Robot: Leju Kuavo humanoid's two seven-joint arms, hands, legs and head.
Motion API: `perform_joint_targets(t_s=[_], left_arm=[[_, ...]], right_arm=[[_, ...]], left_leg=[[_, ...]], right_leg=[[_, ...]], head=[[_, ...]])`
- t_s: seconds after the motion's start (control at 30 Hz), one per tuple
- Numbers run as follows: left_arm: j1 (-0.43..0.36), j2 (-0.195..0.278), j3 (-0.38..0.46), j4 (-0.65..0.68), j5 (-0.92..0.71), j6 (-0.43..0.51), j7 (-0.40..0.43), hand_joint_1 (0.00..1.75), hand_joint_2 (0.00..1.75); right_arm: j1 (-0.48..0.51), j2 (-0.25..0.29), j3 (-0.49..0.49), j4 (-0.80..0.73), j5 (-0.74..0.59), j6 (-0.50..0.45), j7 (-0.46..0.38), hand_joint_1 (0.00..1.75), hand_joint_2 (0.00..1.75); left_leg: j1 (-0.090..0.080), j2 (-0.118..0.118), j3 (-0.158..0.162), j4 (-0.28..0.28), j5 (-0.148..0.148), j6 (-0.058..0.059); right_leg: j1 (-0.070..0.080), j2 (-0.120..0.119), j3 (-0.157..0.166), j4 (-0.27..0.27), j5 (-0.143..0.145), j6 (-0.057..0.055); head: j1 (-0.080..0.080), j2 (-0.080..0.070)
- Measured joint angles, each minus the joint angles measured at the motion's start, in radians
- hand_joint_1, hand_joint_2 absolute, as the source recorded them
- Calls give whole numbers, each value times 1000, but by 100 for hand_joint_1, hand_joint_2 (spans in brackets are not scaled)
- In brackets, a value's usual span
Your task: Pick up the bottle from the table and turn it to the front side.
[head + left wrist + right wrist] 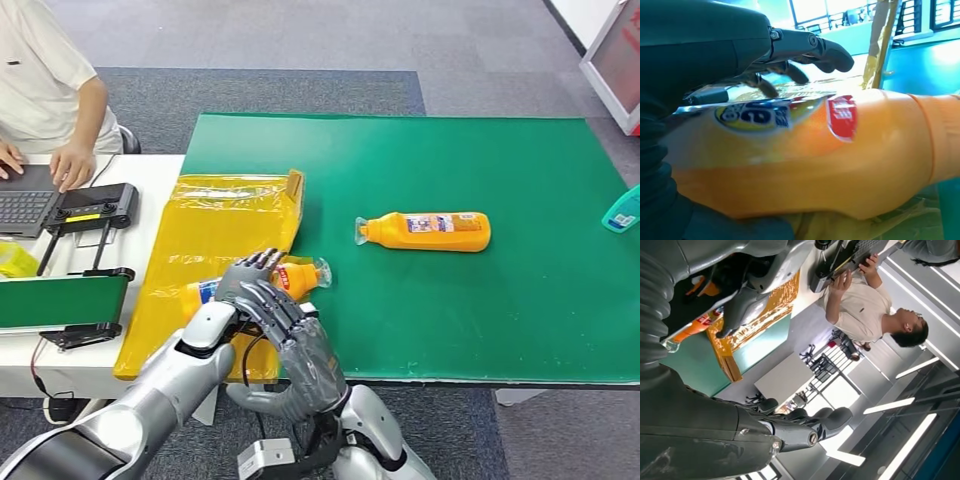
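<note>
Your left hand (253, 285) grips an orange bottle (298, 277) lying on its side on the yellow plastic bag (211, 235) at the near left of the green table (483, 140), clear cap toward the table's middle. In the left wrist view the fingers (817, 47) curl over the bottle (866, 150), which shows a blue-and-yellow label and a red patch; the writing is too blurred to read. Your right hand (306, 365) is raised at the table's near edge in front of the left hand, fingers loosely apart, holding nothing. A second orange bottle (426, 231) lies on its side mid-table, label text too small to read. A teal item (623, 212) sits at the right edge. A person (45, 80) types on a laptop (26, 205) at far left.
</note>
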Motion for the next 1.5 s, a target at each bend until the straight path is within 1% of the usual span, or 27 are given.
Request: perform_joint_targets(t_s=[0.13, 0.27, 0.4, 0.5, 0.6, 0.77, 0.93, 1.07, 1.2, 1.27, 1.33, 1.37, 1.43, 1.5], left_arm=[[-2, -2, 12, 11, 11, 2, -12, 0, 175], [1, -2, 22, 12, 12, 7, -23, 0, 175], [15, -2, 27, 7, 28, 39, -53, 0, 175], [39, -1, 34, -23, 67, 63, -84, 0, 175], [79, 3, 45, -96, 104, 72, -100, 0, 175], [135, 15, 48, -290, 119, 67, -101, 0, 175], [206, 42, 14, -551, 121, 77, -108, 0, 175], [275, 69, -24, -761, 127, 114, -112, 0, 175], [345, 105, -44, -923, 121, 172, -117, 0, 175], [392, 121, -53, -1012, 170, 224, -146, 0, 175], [449, 132, -65, -1107, 258, 268, -203, 0, 175], [479, 137, -67, -1144, 304, 275, -229, 0, 175], [548, 148, -66, -1214, 409, 265, -285, 0, 175], [623, 158, -58, -1276, 514, 235, -351, 0, 175]], right_arm=[[23, -17, -8, -7, 0, -4, 0, 0, 175], [35, -22, -19, -16, 0, -9, 0, 0, 175], [43, -24, -26, -17, 0, -11, 0, 0, 175], [50, -25, -34, -17, 2, -14, 0, 0, 175], [57, -25, -42, -17, 4, -17, 0, 0, 175], [69, -25, -58, -17, 16, -27, 1, 0, 175], [84, -25, -79, -19, 31, -41, 4, 0, 175], [96, -25, -94, -25, 45, -58, 7, 0, 175], [100, -26, -99, -41, 58, -80, -2, 0, 175], [110, -26, -111, -46, 55, -87, 11, 0, 175], [129, -26, -132, -46, 48, -88, 27, 0, 175], [138, -27, -140, -45, 42, -86, 27, 0, 175], [153, -27, -156, -50, 6, -72, 24, 0, 175], [170, -27, -178, -60, -49, -43, 15, 0, 175]], left_leg=[[0, 0, 0, 0, 0, 0], [0, 0, 0, 0, 0, 0], [0, 0, 1, 0, 0, 0], [0, 0, 1, 0, 0, 0], [0, 0, 0, 0, 0, 0], [0, 0, -1, 0, 0, 0], [0, 0, -1, 0, 0, 0], [0, 0, -2, 0, 0, 0], [0, 1, -3, 0, 0, 0], [0, 0, -3, 0, 0, 0], [0, 0, -4, 0, -1, 0], [0, 0, -4, 0, -1, 0], [0, 1, -4, 0, -2, -1], [0, 1, -4, 0, -3, -1]], right_leg=[[0, 0, 0, 0, 0, 0], [0, 0, 1, 0, 0, 0], [0, 0, 1, 0, 0, 0], [0, 0, 1, 0, 0, 0], [0, 0, 0, 0, 0, 0], [0, 0, 0, 0, 0, 0], [0, 0, -1, 0, 0, 0], [0, 0, -3, 0, 0, 0], [0, 1, -4, 0, 0, 0], [0, 0, -4, 0, -1, 0], [0, 0, -4, 0, -1, 1], [0, 0, -4, 0, -1, 1], [0, 1, -4, 0, -1, 0], [0, 1, -4, 0, -2, 0]], head=[[0, 0], [0, 0], [0, 0], [0, 0], [0, 0], [0, 0], [0, 0], [0, 0], [0, 0], [0, 0], [-1, 0], [-1, 0], [-1, 0], [-1, 0]])
